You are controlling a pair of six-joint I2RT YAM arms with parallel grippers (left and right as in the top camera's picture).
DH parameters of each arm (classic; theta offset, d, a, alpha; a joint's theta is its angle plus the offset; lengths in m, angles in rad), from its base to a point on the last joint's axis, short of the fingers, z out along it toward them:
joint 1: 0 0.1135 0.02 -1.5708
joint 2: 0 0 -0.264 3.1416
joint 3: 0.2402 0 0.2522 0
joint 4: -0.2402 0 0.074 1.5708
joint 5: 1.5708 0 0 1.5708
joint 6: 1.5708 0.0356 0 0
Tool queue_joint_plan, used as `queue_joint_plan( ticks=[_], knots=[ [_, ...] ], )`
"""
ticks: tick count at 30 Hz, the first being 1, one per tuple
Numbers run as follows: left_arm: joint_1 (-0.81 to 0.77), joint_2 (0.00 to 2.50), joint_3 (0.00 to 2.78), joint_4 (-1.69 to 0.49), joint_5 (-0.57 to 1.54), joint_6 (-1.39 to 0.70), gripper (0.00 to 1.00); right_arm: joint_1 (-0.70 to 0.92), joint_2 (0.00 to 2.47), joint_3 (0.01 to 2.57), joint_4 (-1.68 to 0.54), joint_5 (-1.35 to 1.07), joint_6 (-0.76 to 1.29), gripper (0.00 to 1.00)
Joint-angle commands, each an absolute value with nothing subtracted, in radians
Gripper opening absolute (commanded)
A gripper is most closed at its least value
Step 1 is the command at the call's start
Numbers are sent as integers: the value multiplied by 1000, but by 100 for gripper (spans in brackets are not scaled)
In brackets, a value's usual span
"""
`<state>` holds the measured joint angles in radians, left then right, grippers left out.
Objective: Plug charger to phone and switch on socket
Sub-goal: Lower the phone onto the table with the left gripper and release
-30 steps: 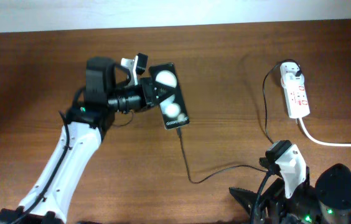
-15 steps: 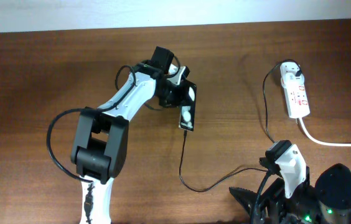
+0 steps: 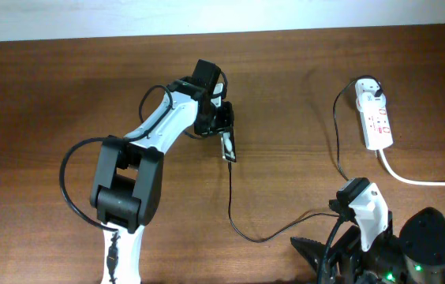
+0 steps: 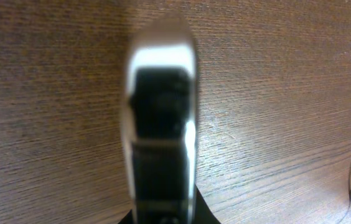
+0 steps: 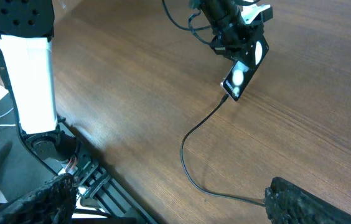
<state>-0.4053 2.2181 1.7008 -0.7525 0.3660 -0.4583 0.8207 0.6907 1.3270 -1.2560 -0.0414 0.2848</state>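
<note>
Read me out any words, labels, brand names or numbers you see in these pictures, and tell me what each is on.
No text can be read in any view.
Socket: red marks by the switches, too small to read.
Phone: its face shows only two white spots; any print is too small to read.
Left wrist view: blurred, nothing legible.

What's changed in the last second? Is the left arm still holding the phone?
The left gripper, still shut on the phone, has rolled it from face-up to nearly edge-on as the arm swung round. The charger stays plugged in, its slack dragged into a new curve. The socket and right arm have not moved.
</note>
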Motion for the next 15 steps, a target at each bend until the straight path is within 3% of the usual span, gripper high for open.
queue_joint_plan(
  ticks=[1,4,6,12,15],
  knots=[
    [-412,2211,1699,-757,377,-451,3,817,688,1328,-1254,-33,281,99],
    [-412,2211,1699,-762,475,-323,4,817,688,1328,-1253,-33,281,99],
    [-412,2212,1699,-762,474,-323,9,817,688,1328,-1254,-33,281,99],
    [-412,2291,1699,-751,448,-324,10,817,688,1328,-1254,-33,281,99],
    [-410,2292,1699,-755,448,-323,30,817,688,1328,-1254,-33,281,99]
  ],
)
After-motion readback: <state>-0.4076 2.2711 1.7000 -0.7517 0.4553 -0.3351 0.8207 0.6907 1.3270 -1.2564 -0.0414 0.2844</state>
